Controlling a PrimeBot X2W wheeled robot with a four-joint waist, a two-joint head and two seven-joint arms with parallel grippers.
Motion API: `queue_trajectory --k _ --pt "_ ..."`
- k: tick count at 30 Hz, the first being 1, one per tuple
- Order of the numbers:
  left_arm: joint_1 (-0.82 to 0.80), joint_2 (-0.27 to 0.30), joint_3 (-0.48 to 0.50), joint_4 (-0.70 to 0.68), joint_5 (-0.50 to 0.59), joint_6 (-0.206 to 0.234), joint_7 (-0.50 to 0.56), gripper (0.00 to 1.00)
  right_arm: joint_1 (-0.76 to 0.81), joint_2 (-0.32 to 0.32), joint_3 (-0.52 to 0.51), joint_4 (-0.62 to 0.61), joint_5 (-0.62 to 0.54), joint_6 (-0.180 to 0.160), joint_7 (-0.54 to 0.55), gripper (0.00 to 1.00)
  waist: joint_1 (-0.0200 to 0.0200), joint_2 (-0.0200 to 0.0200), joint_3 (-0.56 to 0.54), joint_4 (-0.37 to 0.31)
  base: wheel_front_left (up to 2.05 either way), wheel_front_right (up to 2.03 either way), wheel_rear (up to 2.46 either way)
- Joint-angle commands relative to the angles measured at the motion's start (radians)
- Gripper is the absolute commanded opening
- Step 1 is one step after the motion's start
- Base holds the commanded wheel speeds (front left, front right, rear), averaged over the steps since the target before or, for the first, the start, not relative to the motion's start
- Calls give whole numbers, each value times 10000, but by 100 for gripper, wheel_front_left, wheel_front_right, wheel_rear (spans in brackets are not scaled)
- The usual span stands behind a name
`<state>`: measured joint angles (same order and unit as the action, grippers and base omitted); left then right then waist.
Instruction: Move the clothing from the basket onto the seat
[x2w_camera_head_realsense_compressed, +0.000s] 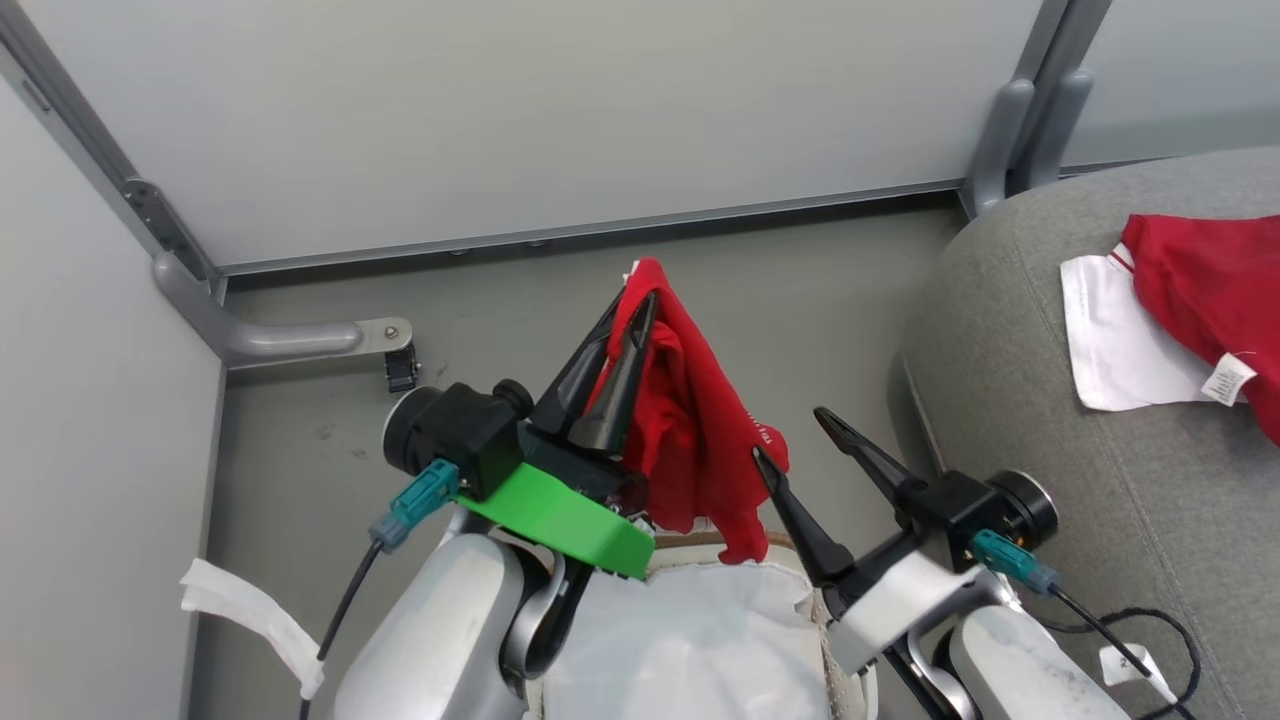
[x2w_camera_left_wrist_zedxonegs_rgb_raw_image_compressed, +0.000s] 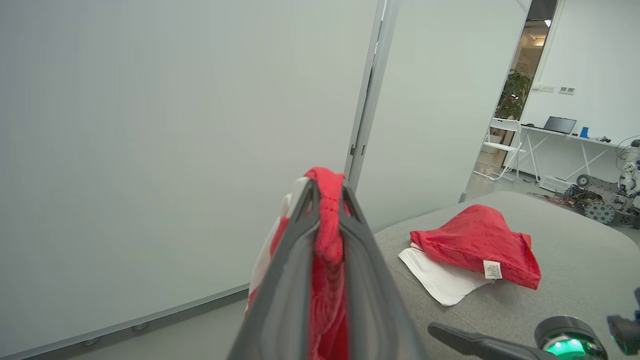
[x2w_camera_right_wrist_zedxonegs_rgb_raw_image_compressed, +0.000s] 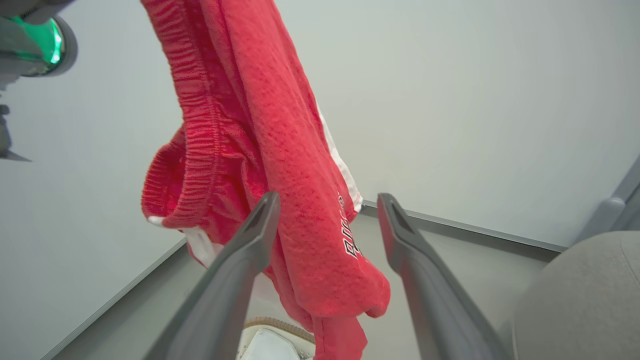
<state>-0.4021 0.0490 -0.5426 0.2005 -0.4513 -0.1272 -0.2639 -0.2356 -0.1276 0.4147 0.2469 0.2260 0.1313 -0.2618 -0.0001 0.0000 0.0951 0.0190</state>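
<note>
1. Pale grey partition walls meet a grey floor in a corner. A large grey upholstered seat fills the right side of the head view.
2. The left gripper is raised near the centre, with its two dark fingers pinched together on a fold of the red shorts.
3. The shorts hang down from those fingers, clear of the floor. They show a gathered elastic waistband, a white side stripe and small printed lettering.
4. Their lowest edge hangs just above the basket, whose brown woven rim and white lining sit at the bottom of the head view.
5. The right gripper is just right of the hanging shorts, with its fingers spread wide and holding nothing. Whether one finger brushes the cloth cannot be told.
6. A second red garment, with a white panel and a small white label, lies crumpled on the seat, well apart from both grippers.
</note>
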Motion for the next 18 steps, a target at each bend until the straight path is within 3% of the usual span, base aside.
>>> queue_trajectory --k 1,9,10,11,12,17,18 --pt "-43 32 -104 -93 -143 -44 -7 0 -303 51 130 52 -99 -12 -47 100 1 0 23 328 0 0 0" --pt "-294 28 -1300 -299 -649 -52 -7 0 -1771 455 732 1310 -609 -10 -45 100 1 0 105 1331 0 0 0" --pt "-321 26 -1460 -318 -734 -52 -7 0 -1856 505 804 1580 -594 -10 -42 89 1 0 100 1474 0 0 0" --pt "-324 34 -1541 -319 -784 -51 -7 0 -1906 545 818 1736 -491 -10 -35 24 1 0 94 1563 0 0 0" --pt "-327 29 -1641 -320 -836 -51 -7 0 -1999 590 804 1844 -384 -10 -35 0 1 0 91 1660 0 0 0" --pt "-246 28 -1677 -321 -800 -2 -7 0 -1834 684 785 1998 102 -12 -35 0 1 0 85 1724 0 0 0" --pt "-188 28 -1609 -296 -739 34 -8 35 -1727 687 737 1952 210 -12 -35 0 1 0 82 1657 0 0 0"
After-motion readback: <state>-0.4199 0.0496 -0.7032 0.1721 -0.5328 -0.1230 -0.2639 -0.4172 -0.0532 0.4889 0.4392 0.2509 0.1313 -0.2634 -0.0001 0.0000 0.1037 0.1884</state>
